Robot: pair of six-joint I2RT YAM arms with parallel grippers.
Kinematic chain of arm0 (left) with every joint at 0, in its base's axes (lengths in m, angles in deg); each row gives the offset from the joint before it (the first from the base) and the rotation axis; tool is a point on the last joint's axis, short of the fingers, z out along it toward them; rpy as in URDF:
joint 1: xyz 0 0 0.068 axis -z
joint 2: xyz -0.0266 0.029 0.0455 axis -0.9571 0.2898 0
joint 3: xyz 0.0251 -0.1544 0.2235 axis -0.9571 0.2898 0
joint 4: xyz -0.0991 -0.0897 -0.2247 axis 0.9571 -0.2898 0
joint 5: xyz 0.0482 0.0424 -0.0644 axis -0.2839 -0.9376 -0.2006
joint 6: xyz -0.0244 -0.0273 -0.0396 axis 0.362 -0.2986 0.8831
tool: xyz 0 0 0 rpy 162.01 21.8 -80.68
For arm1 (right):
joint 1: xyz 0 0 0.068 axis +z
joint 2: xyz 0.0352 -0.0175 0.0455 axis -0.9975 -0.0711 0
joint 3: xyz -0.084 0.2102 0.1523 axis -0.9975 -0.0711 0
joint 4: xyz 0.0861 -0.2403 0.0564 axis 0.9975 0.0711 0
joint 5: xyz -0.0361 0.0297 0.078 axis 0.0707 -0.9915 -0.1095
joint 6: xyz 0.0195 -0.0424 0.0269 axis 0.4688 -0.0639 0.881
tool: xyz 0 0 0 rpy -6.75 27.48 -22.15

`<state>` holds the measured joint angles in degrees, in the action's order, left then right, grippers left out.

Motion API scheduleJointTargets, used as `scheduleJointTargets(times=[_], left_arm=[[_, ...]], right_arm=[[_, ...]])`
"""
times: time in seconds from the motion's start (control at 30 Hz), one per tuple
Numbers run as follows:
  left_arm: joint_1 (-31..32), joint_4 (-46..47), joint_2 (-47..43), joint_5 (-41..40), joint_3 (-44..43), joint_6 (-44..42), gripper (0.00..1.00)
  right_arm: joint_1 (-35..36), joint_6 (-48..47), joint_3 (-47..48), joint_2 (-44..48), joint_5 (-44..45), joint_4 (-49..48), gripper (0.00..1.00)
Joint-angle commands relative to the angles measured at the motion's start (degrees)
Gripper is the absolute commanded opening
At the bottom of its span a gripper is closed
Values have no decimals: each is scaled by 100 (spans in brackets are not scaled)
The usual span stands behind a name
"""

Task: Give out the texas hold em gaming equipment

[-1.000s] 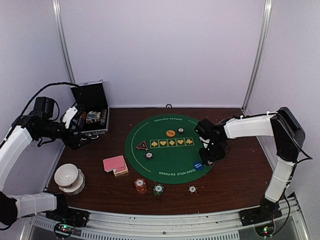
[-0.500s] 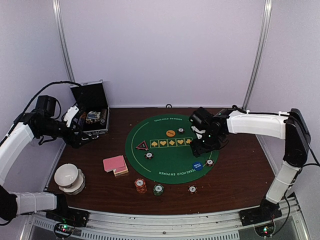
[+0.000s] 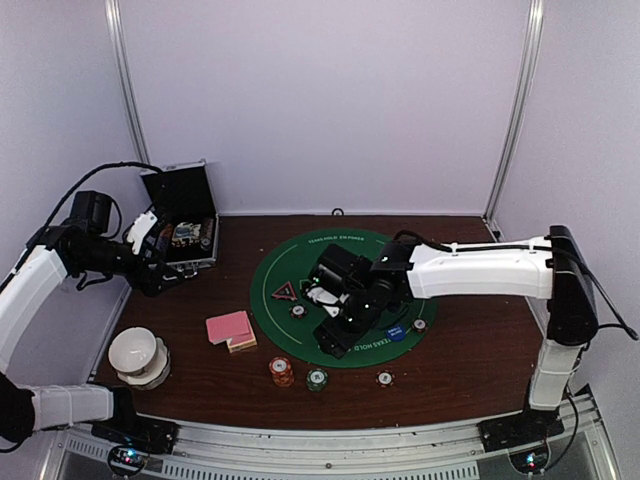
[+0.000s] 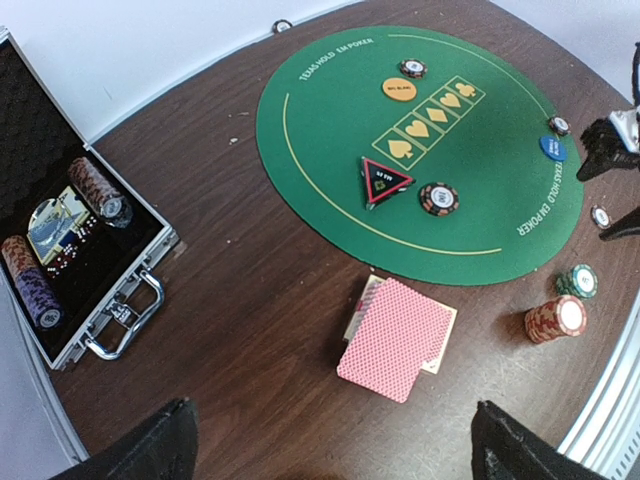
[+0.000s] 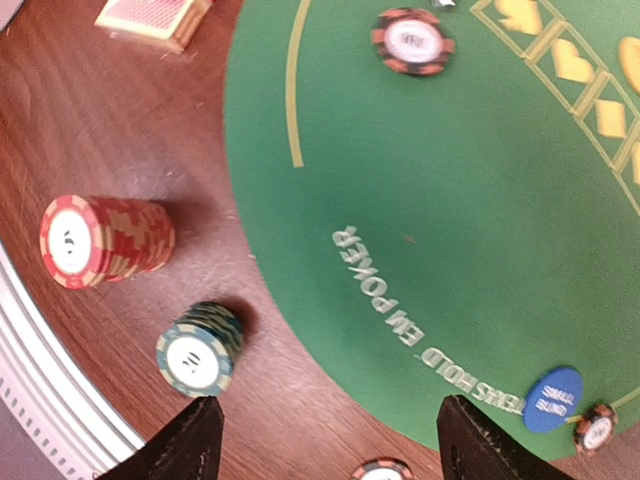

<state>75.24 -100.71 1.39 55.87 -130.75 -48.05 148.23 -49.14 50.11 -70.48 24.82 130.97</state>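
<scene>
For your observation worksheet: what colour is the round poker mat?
The poker mat is green with yellow markings; best in left wrist view.

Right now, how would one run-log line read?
right pincer: open, empty, over edge of round green felt mat | left pincer: open, empty | red striped chip stack, green striped chip stack: on brown table, off mat

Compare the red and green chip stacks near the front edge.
Colour: the red chip stack is red with tan stripes, the green chip stack dark green with pale ones. Height: the red one stands taller than the green. Position: from above, red sits left of green. Both stand upright on the bare table, off the green mat.
</scene>
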Motion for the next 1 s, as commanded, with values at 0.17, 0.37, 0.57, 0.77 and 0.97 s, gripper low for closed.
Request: scheduleJointTargets(times=[0.17,0.37,0.57,0.77,0.97], left_arm=[[15,-82,-178,98,-168,-125,98],[20,-122,-214,115,-186,-189,98],[12,-174,-223,133,-199,-216,98],[15,-171,-243,155,-194,-234,98],[12,-175,-255,167,-188,-228,98]], right_arm=[[371,-647,774,-845,-583,70,77],[533,-788,968,-1179,-636,175,77],[538,-765,963,-1329,-609,121,76],[542,-693,829,-1365,-630,-5,73],[545,-674,748,-1343,-680,-18,67]])
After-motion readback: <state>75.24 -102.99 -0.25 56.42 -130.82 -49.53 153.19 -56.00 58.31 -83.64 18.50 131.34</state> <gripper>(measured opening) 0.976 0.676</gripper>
